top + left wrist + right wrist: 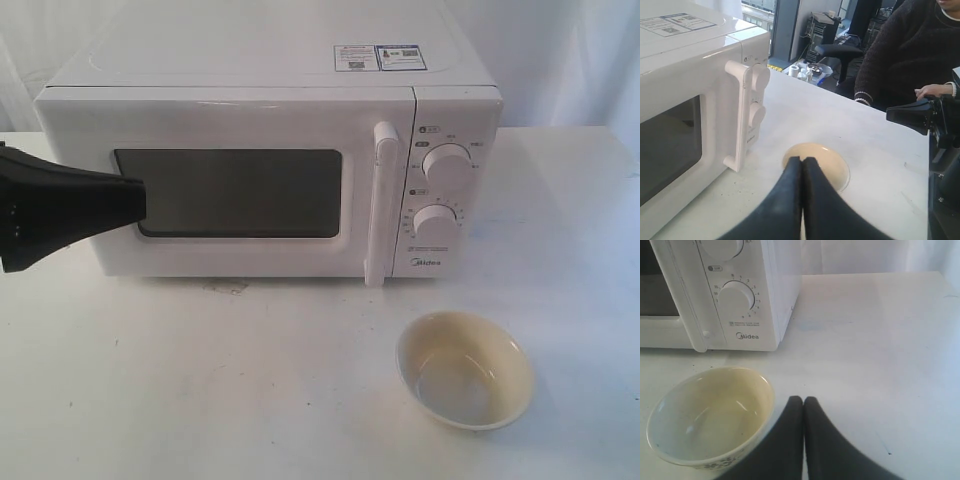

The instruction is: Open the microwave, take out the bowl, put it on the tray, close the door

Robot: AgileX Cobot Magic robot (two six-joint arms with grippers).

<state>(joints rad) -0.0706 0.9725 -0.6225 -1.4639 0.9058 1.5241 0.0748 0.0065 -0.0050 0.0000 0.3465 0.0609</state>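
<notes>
Presently, door: the white front door (pixel 225 125) with its dark window and upright white bar handle (pixel 381 205) sits flush on the white boxy countertop microwave (pixel 250 60); shut, to my eye.
Bowl: the small glossy cream round bowl (pixel 462 368) stands upright and empty on the white table (pixel 200 380), in front of the control panel and apart from the microwave.
Tray: none in any view; I cannot say where it is.
Left gripper (pixel 801 167): my black fingers are pressed together, holding nothing, hanging before the door's window, short of the handle.
Right gripper (pixel 803 407): my fingers are likewise pressed together and empty, well away from the bowl.
Progress: the bowl is out and the door closed. By my judgement only the tray placement is outstanding, if a tray sits off-camera.
</notes>
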